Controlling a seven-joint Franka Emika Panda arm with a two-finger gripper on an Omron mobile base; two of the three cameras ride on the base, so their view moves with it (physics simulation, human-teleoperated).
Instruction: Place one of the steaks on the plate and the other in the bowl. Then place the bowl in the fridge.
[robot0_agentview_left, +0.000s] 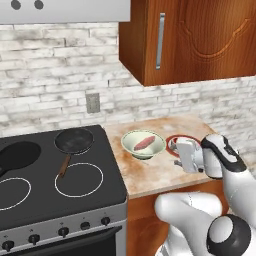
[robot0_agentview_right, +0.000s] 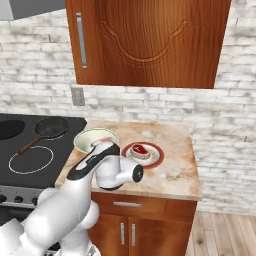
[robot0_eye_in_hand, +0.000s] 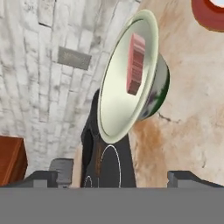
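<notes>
Where the black glass stove (robot0_agentview_left: 55, 185) fills the left of the scene, white rings mark its burners, and a dark round pan (robot0_agentview_left: 74, 140) with a thin brown handle sits at its far right corner. Behind it runs a rough whitewashed brick wall (robot0_agentview_left: 50, 75) with a grey outlet plate (robot0_agentview_left: 92, 102), and a glossy wooden cabinet (robot0_agentview_left: 190, 37) with a carved door and a slim metal handle hangs above. To the right of the stove lies the mottled tan stone counter (robot0_agentview_left: 145, 175). On it, near the stove, stands the bowl (robot0_agentview_left: 143, 144), pale greenish-white, smooth, with flaring sides; a pink steak (robot0_agentview_left: 145, 143), a flat slab, lies inside. Just right of the bowl sits the plate (robot0_agentview_right: 156, 157), round and flat with a red rim and white centre, carrying a red steak (robot0_agentview_right: 140, 149) with a whitish edge. The hand (robot0_eye_in_hand: 111, 177) hovers over the counter's near side beside the plate, its two dark fingertips (robot0_eye_in_hand: 41, 177) spread wide with nothing between them, pointed toward the bowl. Wooden cupboard doors (robot0_agentview_right: 145, 230) with short metal pulls sit below the counter.
</notes>
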